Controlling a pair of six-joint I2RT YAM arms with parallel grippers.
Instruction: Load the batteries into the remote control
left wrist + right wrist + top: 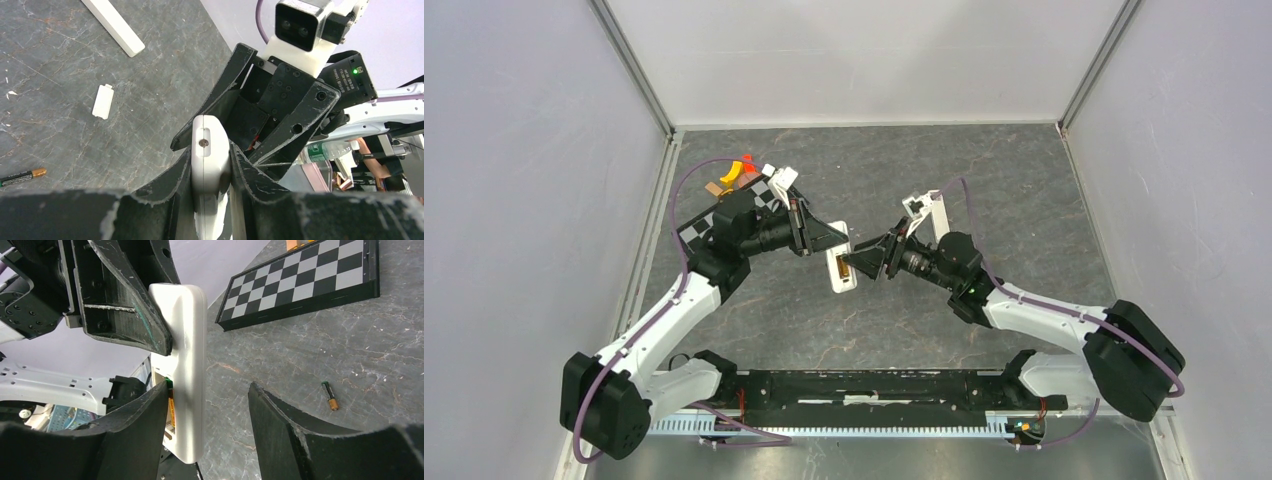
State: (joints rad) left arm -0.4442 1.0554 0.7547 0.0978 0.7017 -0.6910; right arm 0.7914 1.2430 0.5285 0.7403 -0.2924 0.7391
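My left gripper (210,160) is shut on one end of the white remote control (210,150) and holds it above the table, between the two arms in the top view (840,268). Its battery bay is open, and one gold and dark battery (171,410) lies inside. My right gripper (209,387) is open and straddles the remote (187,355). One of its fingers (145,415) rests at the bay against that battery; the other stands apart from the remote. A second battery (330,395) lies loose on the table and also shows in the left wrist view (22,176).
A small white battery cover (103,101) and a plain white strip (114,27) lie on the dark stone table. A folding checkerboard (305,282) sits at the back left, with orange and yellow pieces (736,170) beyond it. Grey walls enclose the table.
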